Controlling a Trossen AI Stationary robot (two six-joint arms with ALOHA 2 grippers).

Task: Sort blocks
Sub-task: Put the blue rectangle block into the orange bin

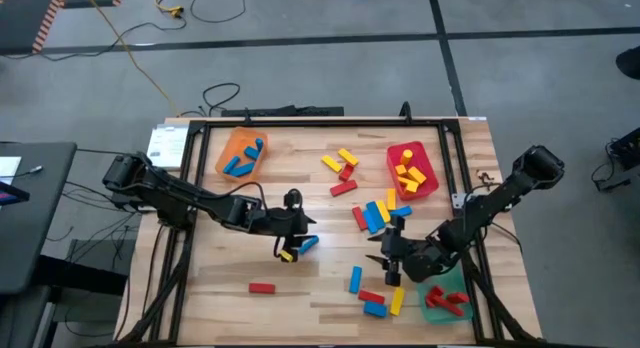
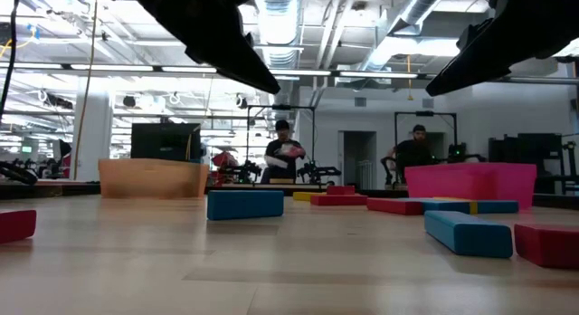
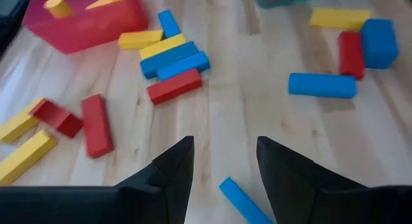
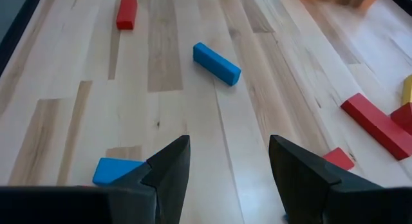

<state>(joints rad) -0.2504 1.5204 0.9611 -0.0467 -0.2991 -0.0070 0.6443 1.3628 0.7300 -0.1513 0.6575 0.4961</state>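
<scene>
Hovering above the middle of the table [image 1: 230, 288], the left gripper [image 1: 296, 240] has its fingers apart and empty, with a blue block [image 3: 241, 201] lying on the wood just ahead of the gap. Lowering straight down and squaring the fingers across that block's narrow sides looks like the cleanest way to take it, then carrying it to the orange tray [image 1: 228, 148] where other blue ones sit. Nearer the right edge, the right gripper [image 1: 386, 263] is likewise spread and holding nothing, over the wood between groups of blocks [image 1: 377, 214], beside the green tray.
</scene>
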